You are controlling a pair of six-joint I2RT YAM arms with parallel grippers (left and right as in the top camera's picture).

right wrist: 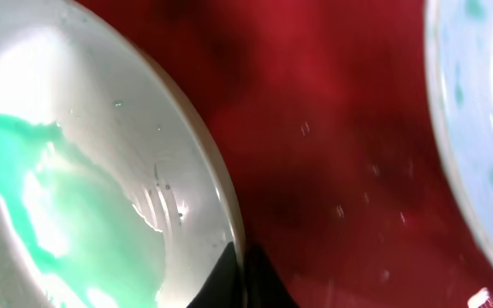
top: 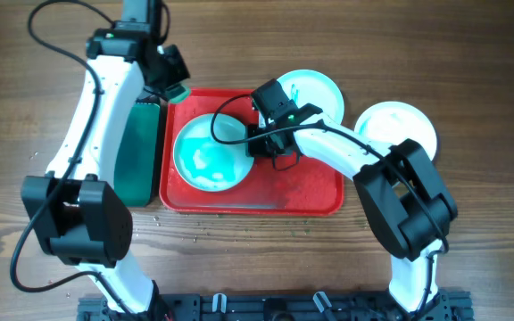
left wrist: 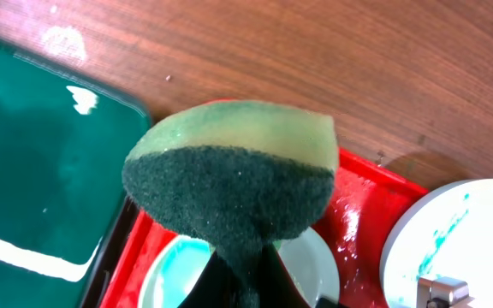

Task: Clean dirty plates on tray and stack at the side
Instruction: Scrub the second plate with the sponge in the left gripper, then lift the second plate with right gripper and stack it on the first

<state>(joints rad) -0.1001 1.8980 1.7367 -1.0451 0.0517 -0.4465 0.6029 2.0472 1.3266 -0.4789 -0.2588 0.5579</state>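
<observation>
One dirty plate (top: 208, 156), smeared with green, lies at the left of the red tray (top: 302, 192). My right gripper (top: 255, 143) is shut on its right rim; in the right wrist view the fingers (right wrist: 242, 274) pinch the rim of the plate (right wrist: 84, 171), one on each side. My left gripper (top: 175, 87) is shut on a green-and-yellow sponge (left wrist: 229, 188), held above the tray's far left corner (left wrist: 362, 214). A second plate (top: 319, 89) with green streaks sits at the tray's far right corner. A third plate (top: 400, 125) lies on the table right of the tray.
A dark green tray (top: 139, 152) lies right against the red tray's left side, and also shows in the left wrist view (left wrist: 32, 171). The brown wooden table (top: 471, 223) surrounds both trays. Small specks lie on the table near the red tray's front edge.
</observation>
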